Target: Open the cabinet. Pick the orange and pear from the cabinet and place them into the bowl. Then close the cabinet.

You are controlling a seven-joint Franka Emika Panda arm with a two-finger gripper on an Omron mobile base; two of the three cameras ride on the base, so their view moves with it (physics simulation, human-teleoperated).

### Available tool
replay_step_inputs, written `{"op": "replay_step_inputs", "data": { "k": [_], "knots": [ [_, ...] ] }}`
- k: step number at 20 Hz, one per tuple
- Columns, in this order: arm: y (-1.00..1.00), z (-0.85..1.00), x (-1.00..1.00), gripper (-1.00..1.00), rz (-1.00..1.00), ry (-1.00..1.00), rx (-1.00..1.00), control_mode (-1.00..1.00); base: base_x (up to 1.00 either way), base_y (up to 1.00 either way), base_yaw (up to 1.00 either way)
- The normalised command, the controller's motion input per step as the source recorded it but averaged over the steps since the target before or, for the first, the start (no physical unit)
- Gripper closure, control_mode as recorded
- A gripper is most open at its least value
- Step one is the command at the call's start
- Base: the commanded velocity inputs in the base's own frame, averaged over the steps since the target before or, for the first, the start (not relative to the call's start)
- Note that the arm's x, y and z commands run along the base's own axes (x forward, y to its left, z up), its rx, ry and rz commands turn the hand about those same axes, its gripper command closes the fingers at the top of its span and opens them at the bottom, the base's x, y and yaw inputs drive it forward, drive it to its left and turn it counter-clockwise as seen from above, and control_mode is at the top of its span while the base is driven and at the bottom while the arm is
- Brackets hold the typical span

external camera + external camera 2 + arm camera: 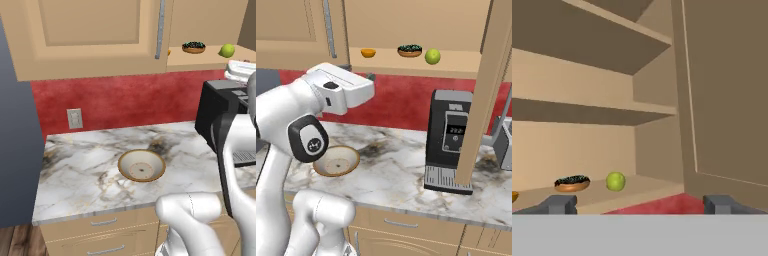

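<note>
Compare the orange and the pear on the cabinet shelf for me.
The orange is bright orange and sits at the left end; the pear is yellow-green and sits at the right, past the dark-frosted donut. The pear looks slightly taller. Both rest on the cabinet bottom shelf, untouched.

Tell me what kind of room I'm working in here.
A home kitchen, by the look of it: a marble counter, a wall cabinet open with fruit on its shelf, and a black coffee machine.
</note>
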Motion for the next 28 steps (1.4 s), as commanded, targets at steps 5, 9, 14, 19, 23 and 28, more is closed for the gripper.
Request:
{"op": "replay_step_inputs", "data": {
  "k": [5,9,14,19,23,28],
  "knots": [
    [0.92,0.17,0.15,-1.00,0.25,0.00,0.02,-1.00,0.00,0.00,0.00],
    [1.00,-0.41,0.18,-1.00,0.25,0.09,0.02,-1.00,0.00,0.00,0.00],
    [0.58,-0.12,0.09,-1.00,0.25,0.02,0.20,-1.00,0.00,0.00,0.00],
    [0.07,0.15,0.11,-1.00,0.24,0.00,0.30,-1.00,0.00,0.00,0.00],
    [0.03,0.12,0.14,-1.00,0.18,0.00,0.13,-1.00,0.00,0.00,0.00],
    [0.05,0.00,0.00,-1.00,0.00,0.00,-0.03,-1.00,0.00,0.00,0.00]
  ]
}}
